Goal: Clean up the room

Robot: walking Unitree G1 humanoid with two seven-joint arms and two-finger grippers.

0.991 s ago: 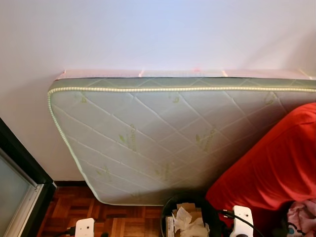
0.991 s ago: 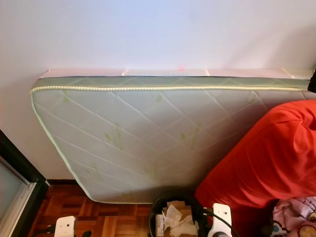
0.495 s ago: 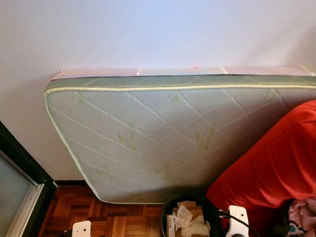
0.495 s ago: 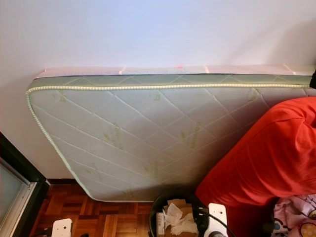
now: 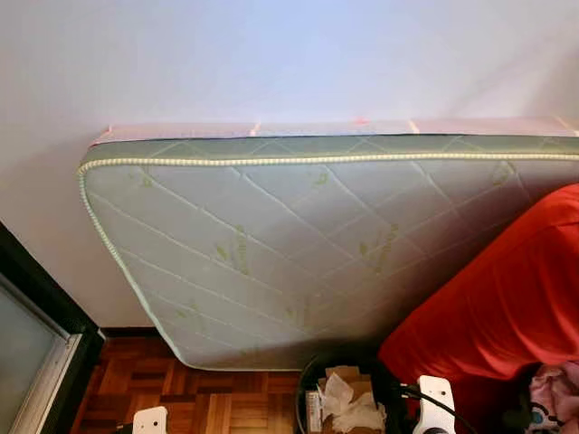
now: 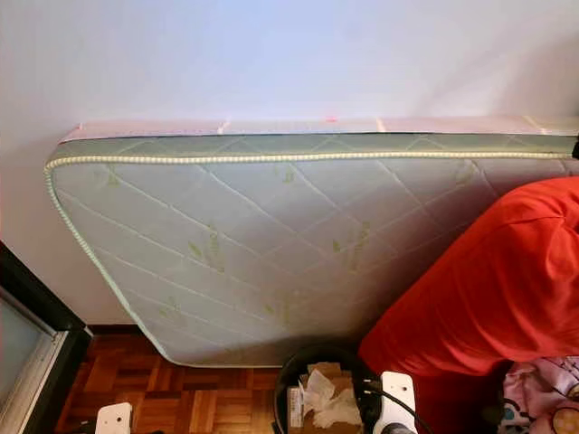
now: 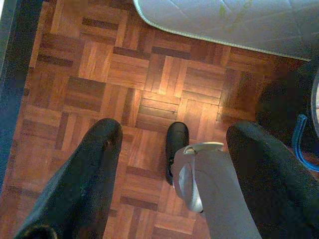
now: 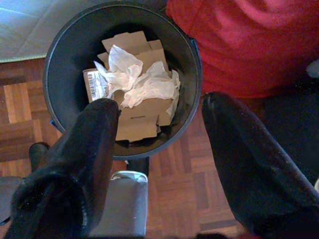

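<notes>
A quilted mattress (image 5: pixel 271 244) leans on the wall, with a red cushion (image 5: pixel 498 307) against it. The black bin (image 8: pixel 65 59), holding cardboard and tissue (image 8: pixel 134 82), stands on the parquet floor (image 7: pixel 99 74) below the right tool (image 8: pixel 157 144), fingers spread and empty. The left tool (image 7: pixel 172 154) hangs spread over bare floor.

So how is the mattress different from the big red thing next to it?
The mattress is pale green and flat with stitched diamond lines; the red cushion is plain, bright red and puffy. The mattress stands on its edge against the wall, while the red cushion slumps against the mattress. The mattress looks much wider. Both are soft things.
</notes>
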